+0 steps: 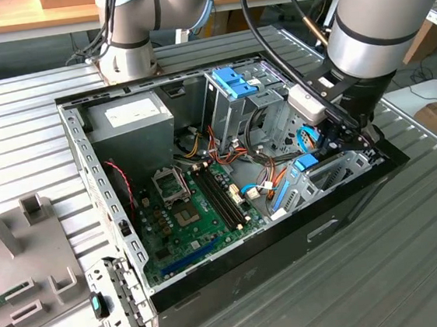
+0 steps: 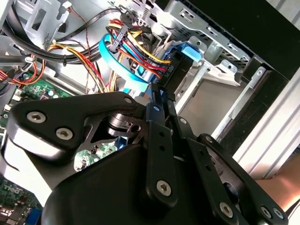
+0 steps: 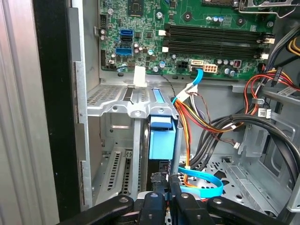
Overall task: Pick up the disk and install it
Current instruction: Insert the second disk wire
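The disk stands on edge in a slot of the silver drive bay at the front corner of the open computer case. Its blue rail and blue end tab face up. In the second wrist view the disk shows its dark body and blue tab. My gripper is just behind the disk's dark near end, its black fingers nearly shut. I cannot tell whether the tips touch the disk. In the exterior view the gripper reaches into the case at the right.
A green motherboard fills the case floor, with a grey power supply behind it. A tall silver cage with blue clips stands at the back. Coloured wires and a light blue cable crowd beside the bay. A grey fixture sits outside the case.
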Robot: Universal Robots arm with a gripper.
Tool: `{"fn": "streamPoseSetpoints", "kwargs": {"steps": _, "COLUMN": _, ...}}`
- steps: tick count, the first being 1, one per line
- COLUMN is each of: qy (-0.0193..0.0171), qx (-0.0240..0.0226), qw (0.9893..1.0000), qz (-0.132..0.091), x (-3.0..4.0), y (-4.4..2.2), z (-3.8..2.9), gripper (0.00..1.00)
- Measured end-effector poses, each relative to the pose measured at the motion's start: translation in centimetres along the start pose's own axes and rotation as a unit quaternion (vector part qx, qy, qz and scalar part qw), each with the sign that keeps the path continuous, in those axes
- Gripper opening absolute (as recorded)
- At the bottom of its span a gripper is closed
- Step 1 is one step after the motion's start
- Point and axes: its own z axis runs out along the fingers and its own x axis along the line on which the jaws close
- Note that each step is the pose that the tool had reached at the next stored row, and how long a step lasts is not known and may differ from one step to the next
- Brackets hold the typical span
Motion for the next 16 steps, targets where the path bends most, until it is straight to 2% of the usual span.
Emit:
{"fn": "streamPoseSetpoints", "kwargs": {"steps": 11, "qy": 0.0005, "qx": 0.0, "qw": 1.0, "qz": 0.0, "x": -0.14, "y": 0.03, "z": 0.11, "gripper": 0.16}}
{"fn": "streamPoseSetpoints", "kwargs": {"steps": 16, "qy": 0.0027, "qx": -0.0002, "qw": 1.0, "qz": -0.001, "x": -0.12, "y": 0.18, "z": 0.61, "gripper": 0.16}}
